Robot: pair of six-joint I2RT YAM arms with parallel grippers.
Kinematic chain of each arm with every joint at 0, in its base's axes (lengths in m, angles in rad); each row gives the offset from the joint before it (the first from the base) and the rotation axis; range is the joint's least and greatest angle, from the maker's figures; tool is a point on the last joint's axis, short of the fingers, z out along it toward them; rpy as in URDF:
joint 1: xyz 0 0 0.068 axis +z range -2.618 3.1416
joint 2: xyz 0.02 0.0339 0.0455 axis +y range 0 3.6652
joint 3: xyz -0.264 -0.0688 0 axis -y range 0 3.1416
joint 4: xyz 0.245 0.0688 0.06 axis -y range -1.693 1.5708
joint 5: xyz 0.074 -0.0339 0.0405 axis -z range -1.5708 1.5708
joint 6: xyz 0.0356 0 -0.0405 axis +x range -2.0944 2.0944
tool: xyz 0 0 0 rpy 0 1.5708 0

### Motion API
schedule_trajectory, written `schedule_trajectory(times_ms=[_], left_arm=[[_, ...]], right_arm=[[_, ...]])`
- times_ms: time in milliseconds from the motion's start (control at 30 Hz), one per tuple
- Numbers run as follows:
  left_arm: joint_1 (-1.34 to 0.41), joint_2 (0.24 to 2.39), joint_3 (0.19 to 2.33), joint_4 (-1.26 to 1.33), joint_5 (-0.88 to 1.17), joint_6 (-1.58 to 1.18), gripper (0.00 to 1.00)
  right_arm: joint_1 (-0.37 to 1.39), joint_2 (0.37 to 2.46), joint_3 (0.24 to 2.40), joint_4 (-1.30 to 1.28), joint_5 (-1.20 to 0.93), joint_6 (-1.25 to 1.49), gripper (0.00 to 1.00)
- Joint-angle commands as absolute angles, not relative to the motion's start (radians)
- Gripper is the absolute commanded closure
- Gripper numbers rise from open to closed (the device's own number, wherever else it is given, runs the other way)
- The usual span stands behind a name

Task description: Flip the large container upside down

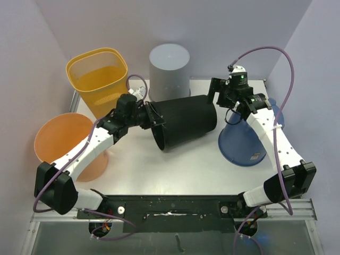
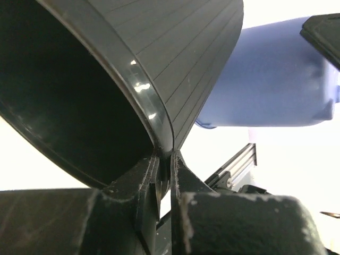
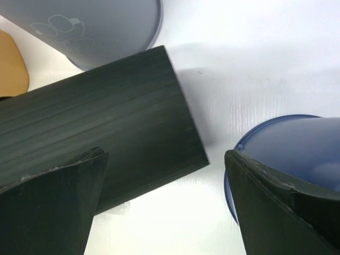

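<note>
The large black ribbed container [image 1: 183,121] is tipped on its side mid-table, its mouth toward the left and near side. My left gripper [image 1: 153,119] is shut on its rim; the left wrist view shows the two fingers pinching the rim [image 2: 162,154], with the dark inside [image 2: 64,95] to the left. My right gripper [image 1: 223,95] is open and empty, just above the container's base end at the right. The right wrist view shows the black side wall [image 3: 106,138] below its spread fingers [image 3: 53,202].
A blue bucket [image 1: 245,139] stands upside down right of the black container, under the right arm. A grey bin [image 1: 169,69] stands upside down behind it. A yellow mesh basket [image 1: 97,76] is at the back left and an orange bucket [image 1: 66,144] at the left edge.
</note>
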State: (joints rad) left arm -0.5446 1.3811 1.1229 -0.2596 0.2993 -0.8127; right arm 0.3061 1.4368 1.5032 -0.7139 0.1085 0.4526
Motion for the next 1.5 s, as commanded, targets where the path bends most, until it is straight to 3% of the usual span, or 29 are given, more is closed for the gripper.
schedule_trajectory(times_ms=[0, 300, 867, 1200, 1467], left_arm=[[-0.460, 1.294, 1.065, -0.189, 0.397, -0.803, 1.00], [-0.393, 1.252, 1.026, -0.243, 0.449, -0.764, 1.00], [-0.377, 1.244, 1.014, -0.281, 0.450, -0.720, 1.00], [-0.378, 1.277, 1.014, -0.265, 0.473, -0.713, 1.00], [-0.404, 1.349, 1.052, -0.191, 0.495, -0.703, 1.00]], right_arm=[[0.250, 1.458, 1.536, -0.672, -0.044, 0.426, 0.02], [0.184, 1.553, 1.487, -0.581, -0.296, 0.474, 0.02], [0.236, 1.745, 1.543, -0.552, -0.451, 0.452, 0.02], [0.250, 1.633, 1.503, -0.433, -0.671, 0.557, 0.02], [0.266, 1.524, 1.508, -0.484, -0.641, 0.566, 0.03]])
